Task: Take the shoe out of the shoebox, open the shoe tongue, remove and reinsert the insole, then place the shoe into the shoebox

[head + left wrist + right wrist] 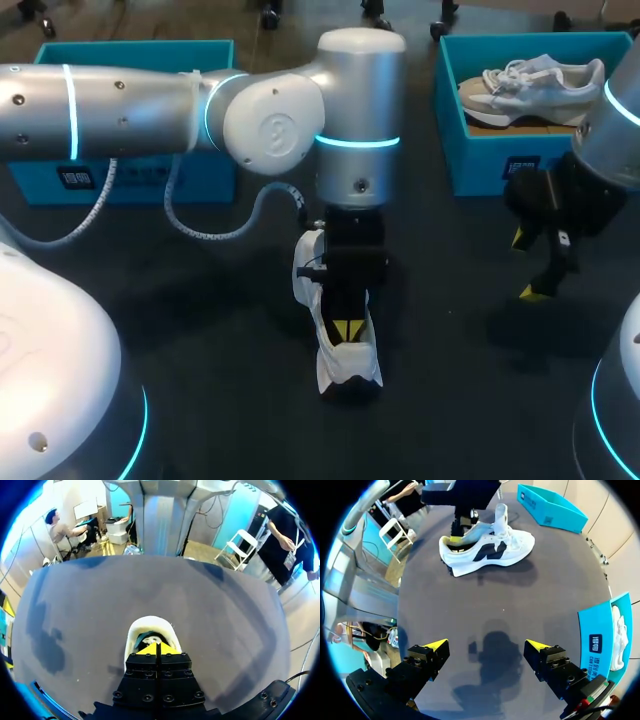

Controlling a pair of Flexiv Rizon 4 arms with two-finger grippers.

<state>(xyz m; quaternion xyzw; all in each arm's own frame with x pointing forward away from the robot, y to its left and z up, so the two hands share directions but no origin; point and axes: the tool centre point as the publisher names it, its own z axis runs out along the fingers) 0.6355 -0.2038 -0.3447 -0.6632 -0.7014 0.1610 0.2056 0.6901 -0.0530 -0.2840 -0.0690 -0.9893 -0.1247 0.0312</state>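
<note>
A white sneaker [352, 368] with a dark side mark [487, 552] stands on the dark table near the middle. My left arm reaches in from the left, and its gripper [347, 330] points down at a slant into the shoe's heel opening. In the left wrist view the yellow tips [156, 649] are pressed together inside the white collar [150, 625], and I see nothing between them. The tongue [500, 515] stands up. My right gripper [524, 265] hangs open above the bare table to the shoe's right, holding nothing [486, 645].
A teal shoebox [500, 165] at the back right holds a second pale sneaker [530, 85]. Another teal box [130, 180] sits at the back left, behind my left arm. A grey cable [215, 232] loops under that arm.
</note>
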